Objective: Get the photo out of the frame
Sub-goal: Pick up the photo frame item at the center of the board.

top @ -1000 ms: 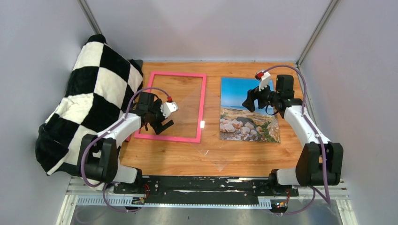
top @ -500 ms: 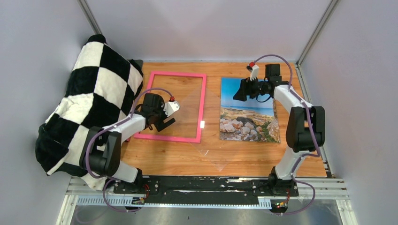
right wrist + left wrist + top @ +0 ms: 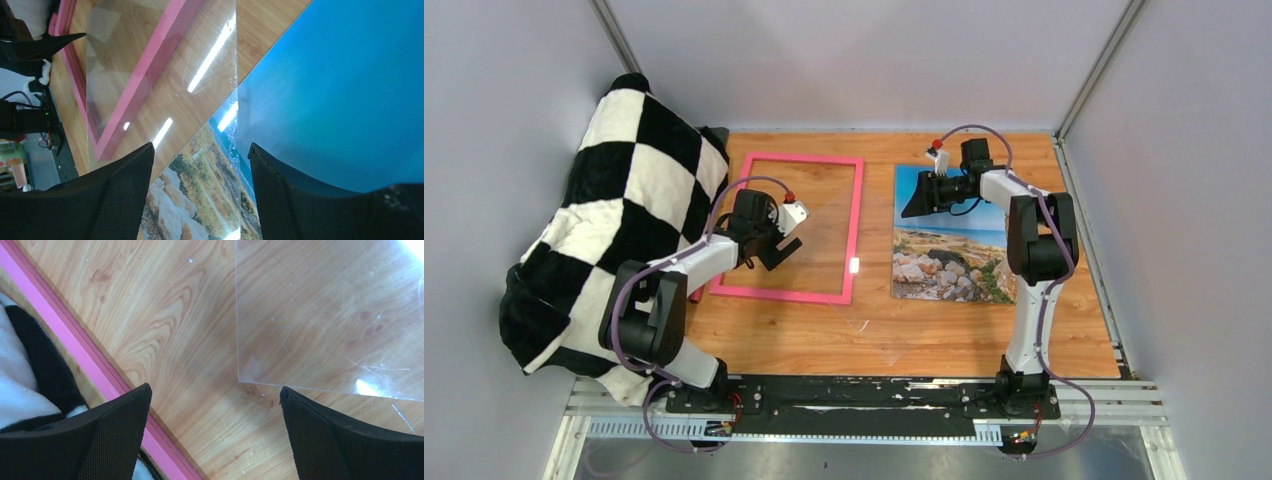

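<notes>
The photo (image 3: 949, 255) lies flat on the bench (image 3: 824, 340), out of the pink frame (image 3: 804, 156) and just to its right. The right gripper (image 3: 201, 146) hangs over the photo's sky end, jaws apart and empty. The left gripper (image 3: 214, 390), spread wide, hovers inside the frame beside what appears to be a clear sheet (image 3: 325, 315).
</notes>
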`<state>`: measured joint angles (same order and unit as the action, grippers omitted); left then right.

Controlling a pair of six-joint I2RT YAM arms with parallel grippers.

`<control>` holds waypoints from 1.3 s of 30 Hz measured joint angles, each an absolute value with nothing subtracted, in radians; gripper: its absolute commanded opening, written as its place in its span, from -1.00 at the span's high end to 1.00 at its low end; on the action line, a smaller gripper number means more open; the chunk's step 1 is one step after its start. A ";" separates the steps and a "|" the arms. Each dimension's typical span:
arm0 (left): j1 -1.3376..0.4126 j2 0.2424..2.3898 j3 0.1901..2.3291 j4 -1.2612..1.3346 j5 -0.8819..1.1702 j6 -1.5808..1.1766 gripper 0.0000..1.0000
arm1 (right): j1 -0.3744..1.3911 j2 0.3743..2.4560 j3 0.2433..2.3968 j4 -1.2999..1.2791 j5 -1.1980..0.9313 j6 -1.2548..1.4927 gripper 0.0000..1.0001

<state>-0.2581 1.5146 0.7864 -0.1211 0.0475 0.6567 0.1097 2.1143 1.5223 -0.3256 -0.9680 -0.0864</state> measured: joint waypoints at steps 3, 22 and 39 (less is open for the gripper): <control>-0.259 1.515 0.794 -0.117 0.043 0.630 -1.00 | 0.111 2.126 1.523 -0.343 -0.991 -0.087 -0.42; -0.278 1.561 0.826 -0.114 0.012 0.564 -1.00 | 0.111 2.178 1.536 -0.388 -1.039 -0.094 -0.38; -0.278 1.561 0.826 -0.113 0.006 0.546 -1.00 | 0.102 2.317 1.722 -0.756 -1.149 -0.269 -0.10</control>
<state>-0.2783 1.5608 0.8265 -0.1135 0.0063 0.5457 0.1020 2.3169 1.7218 -0.7555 -1.1492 -0.2691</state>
